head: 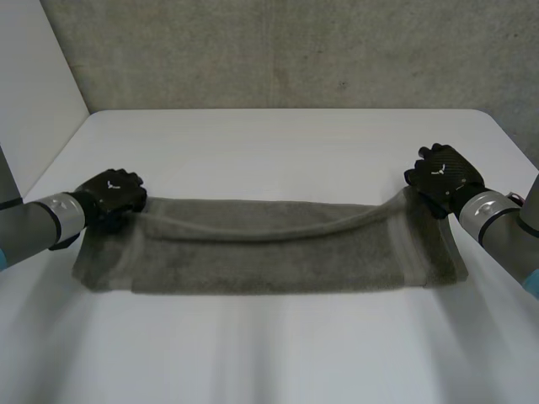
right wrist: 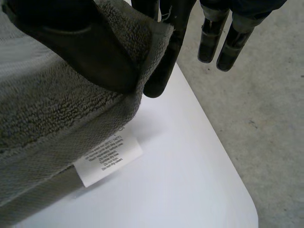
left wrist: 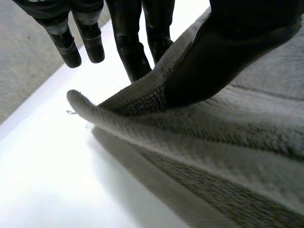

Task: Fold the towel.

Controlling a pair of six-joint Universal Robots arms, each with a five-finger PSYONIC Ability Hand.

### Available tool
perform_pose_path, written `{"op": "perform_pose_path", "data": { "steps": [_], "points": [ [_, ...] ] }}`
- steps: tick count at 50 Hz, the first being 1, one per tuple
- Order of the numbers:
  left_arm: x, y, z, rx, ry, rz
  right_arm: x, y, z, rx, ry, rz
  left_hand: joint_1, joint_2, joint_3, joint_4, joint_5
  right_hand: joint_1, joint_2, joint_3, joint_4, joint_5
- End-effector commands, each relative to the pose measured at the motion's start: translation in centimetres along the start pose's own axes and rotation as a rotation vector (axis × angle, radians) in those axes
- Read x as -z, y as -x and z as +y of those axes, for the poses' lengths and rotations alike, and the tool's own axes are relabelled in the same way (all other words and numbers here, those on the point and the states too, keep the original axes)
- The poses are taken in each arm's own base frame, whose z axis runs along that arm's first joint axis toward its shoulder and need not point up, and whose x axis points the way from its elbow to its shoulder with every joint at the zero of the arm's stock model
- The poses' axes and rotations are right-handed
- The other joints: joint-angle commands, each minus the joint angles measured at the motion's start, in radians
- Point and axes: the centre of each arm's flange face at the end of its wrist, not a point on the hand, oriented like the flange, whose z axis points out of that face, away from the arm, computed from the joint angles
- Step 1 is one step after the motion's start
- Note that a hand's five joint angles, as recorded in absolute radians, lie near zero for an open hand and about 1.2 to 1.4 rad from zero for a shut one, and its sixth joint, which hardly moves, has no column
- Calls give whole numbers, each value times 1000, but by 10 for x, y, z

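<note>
Left hand (head: 114,194) and right hand (head: 442,178) pinch corners of the terry towel (head: 269,257) — grey, long, sagging.

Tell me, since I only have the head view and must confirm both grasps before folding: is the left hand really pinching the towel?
Observer: Yes. Its wrist view shows the left hand pinching the towel at a corner, between thumb and a finger.
Operator: And the right?
Observer: The right hand pinches its corner likewise, thumb on top.
Operator: Anything else there?
Observer: A white care label sticks out beneath the towel near that corner.
</note>
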Motion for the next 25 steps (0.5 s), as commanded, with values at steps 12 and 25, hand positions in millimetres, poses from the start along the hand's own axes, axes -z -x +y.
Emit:
{"op": "perform_pose_path", "data": {
  "steps": [12, 25],
  "points": [
    [-15, 12, -12, 0, -126, -112, -8, -8, 1, -77, -24, 99, 86, 71, -45, -56, 73, 77, 60, -33, -53, 61],
    [-31, 11, -3, -5, -111, -122, -15, 4, 5, -74, -24, 77, 86, 71, -45, -56, 73, 77, 60, -33, -53, 61]
  ]
}}
